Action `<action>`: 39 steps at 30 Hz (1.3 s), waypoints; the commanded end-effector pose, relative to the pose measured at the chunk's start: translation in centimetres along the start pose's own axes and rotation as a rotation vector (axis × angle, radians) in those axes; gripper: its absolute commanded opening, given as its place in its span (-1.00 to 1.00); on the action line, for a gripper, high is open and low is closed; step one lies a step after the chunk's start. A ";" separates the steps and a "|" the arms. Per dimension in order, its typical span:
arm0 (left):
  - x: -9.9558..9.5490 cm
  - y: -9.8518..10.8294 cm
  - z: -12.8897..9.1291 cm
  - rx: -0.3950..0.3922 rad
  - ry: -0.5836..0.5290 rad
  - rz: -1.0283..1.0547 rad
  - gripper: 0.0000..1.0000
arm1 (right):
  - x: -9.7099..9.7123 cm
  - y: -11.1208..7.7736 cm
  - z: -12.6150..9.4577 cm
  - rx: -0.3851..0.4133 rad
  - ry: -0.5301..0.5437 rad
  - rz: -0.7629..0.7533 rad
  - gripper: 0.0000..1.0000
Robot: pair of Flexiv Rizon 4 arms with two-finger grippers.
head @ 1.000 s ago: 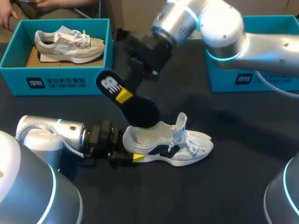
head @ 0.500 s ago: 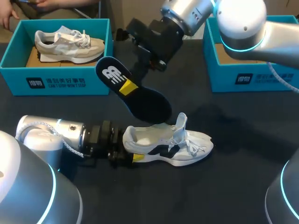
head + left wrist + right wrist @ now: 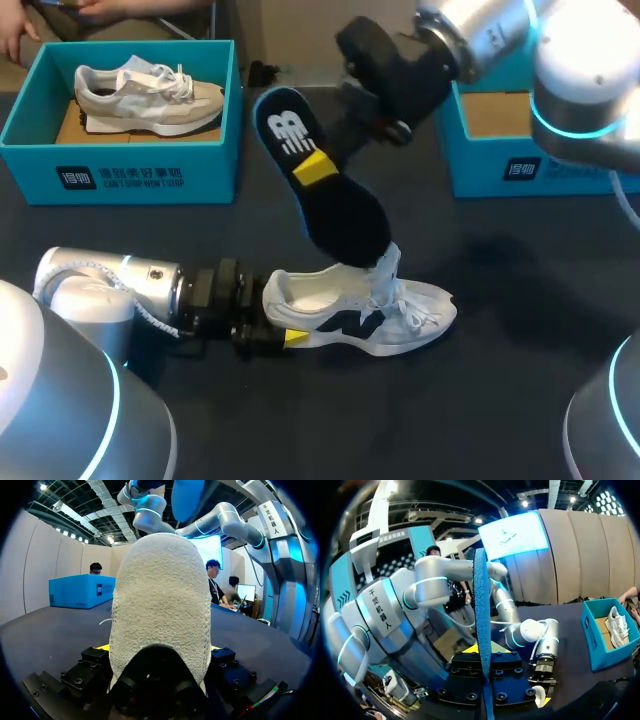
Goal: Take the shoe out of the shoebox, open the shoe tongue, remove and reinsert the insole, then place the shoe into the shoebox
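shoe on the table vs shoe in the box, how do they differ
The table shoe is white with a dark logo; the boxed shoe is beige and grey. The table shoe's heel sits in the left claw; the boxed shoe lies untouched in its teal shoebox. Both are laced sneakers.

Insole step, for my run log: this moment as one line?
left gripper: shut on shoe heel | right gripper: shut on insole | insole: tilted, toe end over shoe
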State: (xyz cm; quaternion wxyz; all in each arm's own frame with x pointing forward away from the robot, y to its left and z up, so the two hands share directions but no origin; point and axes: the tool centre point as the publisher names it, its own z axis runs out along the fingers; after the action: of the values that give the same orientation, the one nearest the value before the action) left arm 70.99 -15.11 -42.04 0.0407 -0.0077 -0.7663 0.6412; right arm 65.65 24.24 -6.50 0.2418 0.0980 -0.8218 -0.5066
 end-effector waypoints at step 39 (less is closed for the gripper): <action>0.0 0.0 0.1 0.000 -0.001 0.000 -1.00 | 10.6 3.6 -5.8 -0.398 -0.369 0.216 -1.00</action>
State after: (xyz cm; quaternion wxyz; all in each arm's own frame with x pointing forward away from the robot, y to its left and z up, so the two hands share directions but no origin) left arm 71.00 -15.11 -42.04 0.0407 -0.0077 -0.7663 0.6412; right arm 61.74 18.44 1.86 0.1993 -0.0928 -0.7443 -0.6306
